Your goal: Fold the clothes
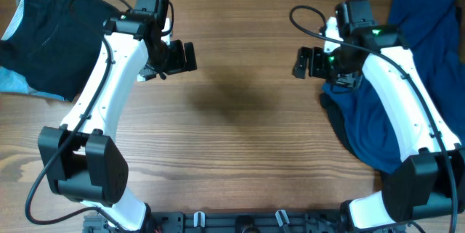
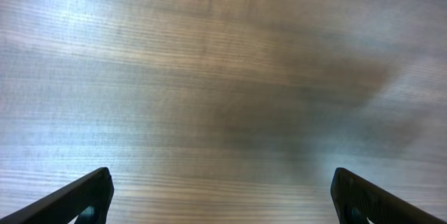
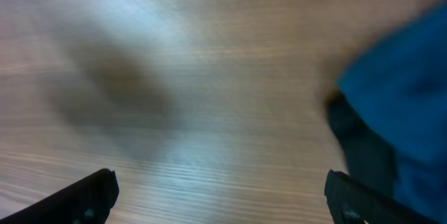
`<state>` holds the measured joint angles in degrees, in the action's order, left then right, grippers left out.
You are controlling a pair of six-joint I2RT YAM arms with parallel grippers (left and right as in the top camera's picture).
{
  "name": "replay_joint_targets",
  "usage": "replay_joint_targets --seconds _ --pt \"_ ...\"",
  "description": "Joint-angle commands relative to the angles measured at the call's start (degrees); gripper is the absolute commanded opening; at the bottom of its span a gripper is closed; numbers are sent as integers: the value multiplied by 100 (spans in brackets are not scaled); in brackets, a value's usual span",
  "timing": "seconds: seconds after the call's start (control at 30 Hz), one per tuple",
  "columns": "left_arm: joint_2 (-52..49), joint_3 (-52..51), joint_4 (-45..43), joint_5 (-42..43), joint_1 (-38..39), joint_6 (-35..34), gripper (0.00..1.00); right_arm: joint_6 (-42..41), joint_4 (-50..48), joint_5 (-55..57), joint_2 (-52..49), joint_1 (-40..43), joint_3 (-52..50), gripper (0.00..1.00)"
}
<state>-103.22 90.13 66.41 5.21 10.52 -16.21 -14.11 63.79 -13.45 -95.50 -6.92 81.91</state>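
Note:
A black garment (image 1: pixel 49 35) lies at the table's far left corner, flat and partly off the frame. No waistband lining or button shows on it. My left gripper (image 1: pixel 184 56) is open and empty above bare wood to the right of that garment; in the left wrist view its fingers (image 2: pixel 220 176) stand wide apart over wood only. My right gripper (image 1: pixel 304 62) is open and empty, just left of a rumpled deep-blue garment (image 1: pixel 396 95). In the right wrist view the open fingers (image 3: pixel 220 178) frame bare wood, with the blue garment (image 3: pixel 405 91) at the right.
A pale blue cloth (image 1: pixel 16 80) sticks out from under the black garment. The deep-blue garment fills the right side of the table under the right arm. A dark edge (image 3: pixel 356 147) shows below the blue cloth; I cannot tell whether it is shadow or fabric.

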Motion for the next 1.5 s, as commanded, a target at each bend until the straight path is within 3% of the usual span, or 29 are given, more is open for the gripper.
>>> replay_joint_targets --seconds 0.0,0.13,0.33,0.47,0.6,0.8,1.03,1.47 --pt "-28 20 944 -118 -20 -271 100 369 852 103 7 52 46 99" --pt "72 9 1731 -118 -17 -269 100 367 1292 101 74 50 11 99" --pt "977 -109 1735 -186 -2 -271 100 337 778 101 1113 50 -579 100" --pt "2385 -789 953 -284 37 -264 100 334 -321 105 2535 50 -1434 100" --pt "4444 -2153 -382 -382 127 -225 100 367 -1410 208 4164 50 -2490 100" --pt "6852 -3659 -1207 -490 120 -267 100 341 -1823 769 5696 50 -3294 100" --pt "7954 -3838 -1132 -485 122 -267 100 343 -1650 772 5777 50 -3309 100" --pt "8024 -3838 -282 -485 120 -267 100 343 -1650 772 5191 50 -3309 100"
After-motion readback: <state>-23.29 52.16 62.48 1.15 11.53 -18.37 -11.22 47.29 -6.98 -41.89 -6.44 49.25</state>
